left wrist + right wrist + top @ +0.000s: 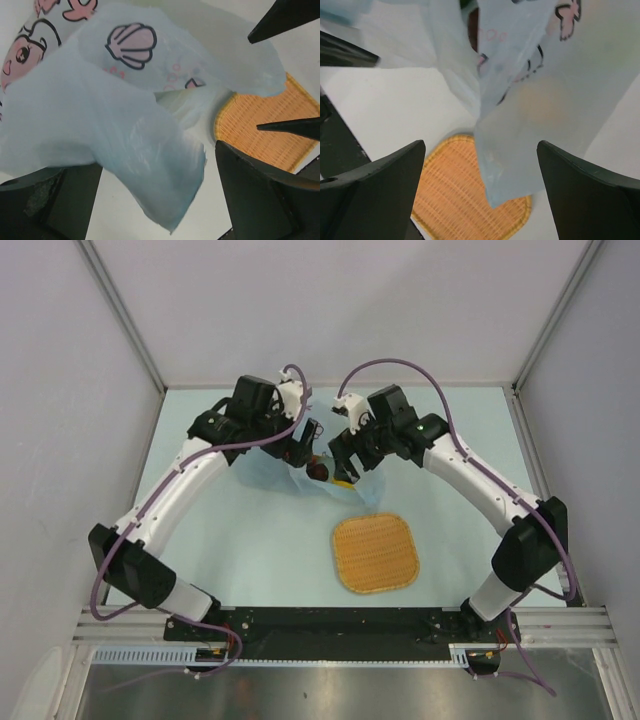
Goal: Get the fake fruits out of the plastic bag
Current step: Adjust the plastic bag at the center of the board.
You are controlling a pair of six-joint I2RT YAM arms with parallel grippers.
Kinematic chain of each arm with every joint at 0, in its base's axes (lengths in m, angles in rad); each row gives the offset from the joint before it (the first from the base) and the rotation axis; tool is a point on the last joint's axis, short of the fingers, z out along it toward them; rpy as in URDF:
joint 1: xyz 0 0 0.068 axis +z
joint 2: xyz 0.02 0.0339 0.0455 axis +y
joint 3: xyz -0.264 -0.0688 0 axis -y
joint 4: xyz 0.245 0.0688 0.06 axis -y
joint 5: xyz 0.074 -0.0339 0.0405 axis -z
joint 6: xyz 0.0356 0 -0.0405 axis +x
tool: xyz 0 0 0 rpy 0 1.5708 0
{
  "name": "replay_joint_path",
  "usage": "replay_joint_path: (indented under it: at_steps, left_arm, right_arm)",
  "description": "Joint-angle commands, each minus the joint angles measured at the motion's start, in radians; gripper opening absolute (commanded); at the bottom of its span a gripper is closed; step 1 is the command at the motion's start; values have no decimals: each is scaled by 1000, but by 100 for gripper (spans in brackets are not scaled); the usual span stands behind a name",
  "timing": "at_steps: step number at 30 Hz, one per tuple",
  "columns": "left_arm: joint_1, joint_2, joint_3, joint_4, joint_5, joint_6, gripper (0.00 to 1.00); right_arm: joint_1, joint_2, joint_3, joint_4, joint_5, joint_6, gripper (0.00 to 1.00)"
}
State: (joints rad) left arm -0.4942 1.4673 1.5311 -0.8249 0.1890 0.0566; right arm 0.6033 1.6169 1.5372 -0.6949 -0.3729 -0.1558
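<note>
Bag [268, 472] lies on the tabletop [230, 530] beyond the tray [375, 553]. Top view shows a dark red fruit [318, 470] and a yellow fruit [343, 481] at its mouth. Wrist views show printed film and the tray, the right one also a bit of dark red and green fruit. Both arms arch inward, wrists tipped down over the bag. Left fingers [260, 195] and right fingers [590, 195] are spread, film hanging between, unpinched.
</note>
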Motion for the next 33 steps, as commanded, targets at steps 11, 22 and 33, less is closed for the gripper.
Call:
replay_joint_path:
  at_steps: [11, 22, 33]
  left_arm:
    - [94, 169, 144, 148, 38, 11, 0]
    - [105, 599, 1032, 213, 145, 138, 0]
    - [89, 188, 326, 356, 328, 108, 0]
  right_arm:
    - [-112, 318, 249, 132, 327, -8, 4]
    - [-267, 549, 896, 232, 534, -34, 0]
    - [-318, 129, 327, 207, 505, -125, 0]
